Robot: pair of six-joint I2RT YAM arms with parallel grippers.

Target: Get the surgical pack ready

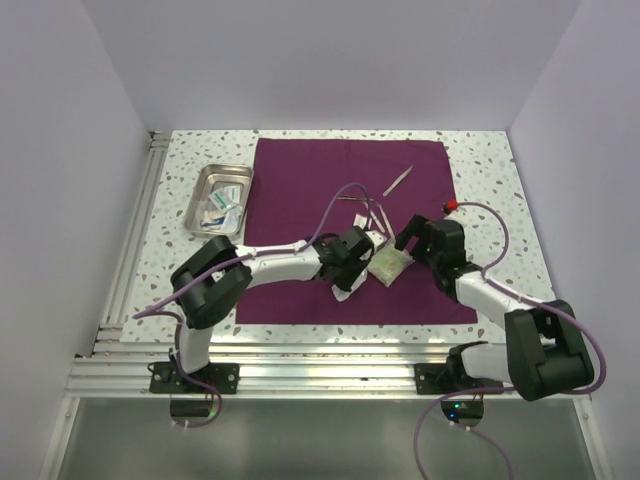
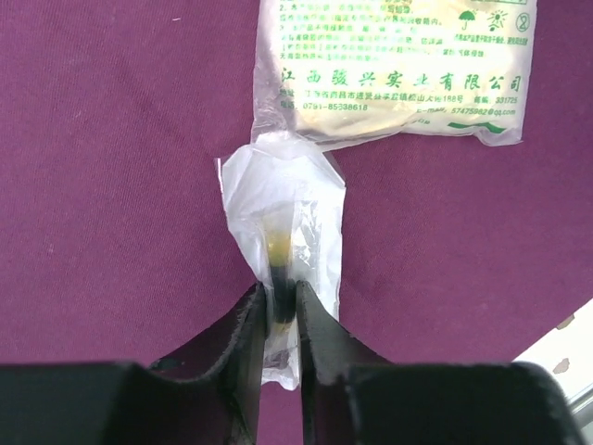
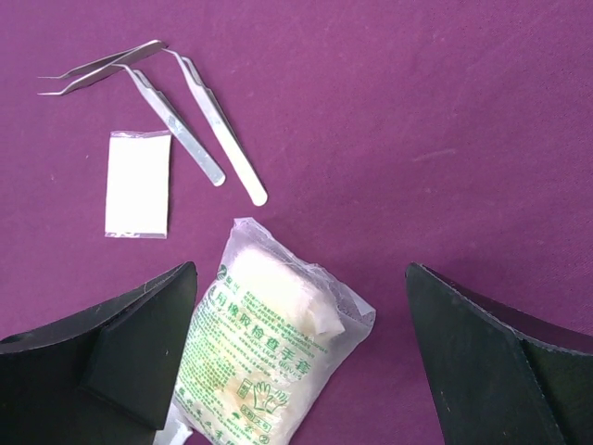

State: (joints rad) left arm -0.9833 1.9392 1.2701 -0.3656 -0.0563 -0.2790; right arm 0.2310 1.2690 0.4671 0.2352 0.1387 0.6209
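Observation:
The surgical pack's purple-maroon cloth (image 1: 300, 200) lies spread flat on the table. Its steel tray (image 1: 205, 185) stands off the cloth at the back left, with small sachets inside. My left gripper (image 2: 283, 301) (image 1: 352, 272) is shut on a clear plastic pouch (image 2: 287, 213) holding a yellow and black item, low over the cloth's middle. A glove packet with green print (image 3: 269, 352) (image 2: 398, 65) lies just beyond it. My right gripper (image 3: 301, 278) (image 1: 405, 240) hangs open above that packet, its fingers wide to either side and touching nothing.
Steel tweezers (image 3: 185, 130) and a small white sachet (image 3: 137, 184) lie on the cloth beyond the glove packet. Another thin steel tool (image 1: 398, 180) rests farther back on the cloth. The speckled tabletop (image 1: 490, 200) shows around the cloth, with white walls on three sides.

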